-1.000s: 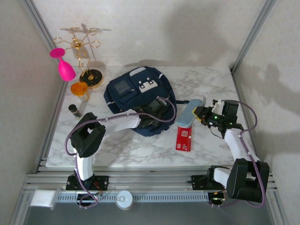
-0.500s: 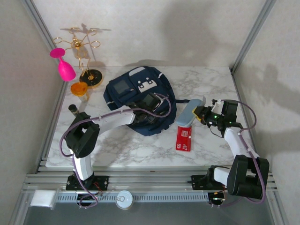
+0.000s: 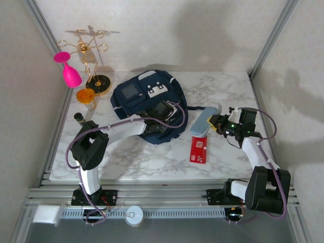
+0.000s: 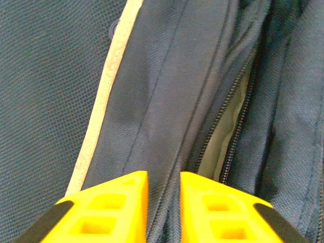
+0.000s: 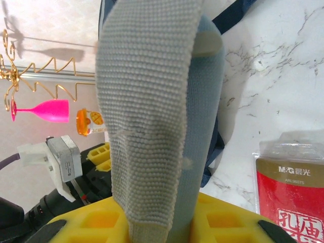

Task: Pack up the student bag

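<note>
The student bag (image 3: 147,101), navy with pale trim, lies at the middle rear of the marble table. My left gripper (image 3: 158,125) rests on its near part. In the left wrist view the left gripper (image 4: 163,202) is shut on a fold of the student bag (image 4: 167,91) beside its part-open zipper (image 4: 230,131). My right gripper (image 3: 218,123) is shut on a grey-blue fabric pouch (image 3: 205,121) held above the table, right of the bag. The right wrist view has the pouch (image 5: 157,101) standing up between the yellow fingers (image 5: 96,223).
A red packet (image 3: 199,149) lies flat near the bag's right side, below the pouch. At the rear left stand a gold wire rack (image 3: 91,50), a pink glass (image 3: 68,71), an orange cup (image 3: 86,96) and a small dark jar (image 3: 80,118).
My left gripper has gone from open to shut on the bag's fabric by the zipper. The bag has bunched slightly toward the rear. The right arm and pouch have hardly moved.
</note>
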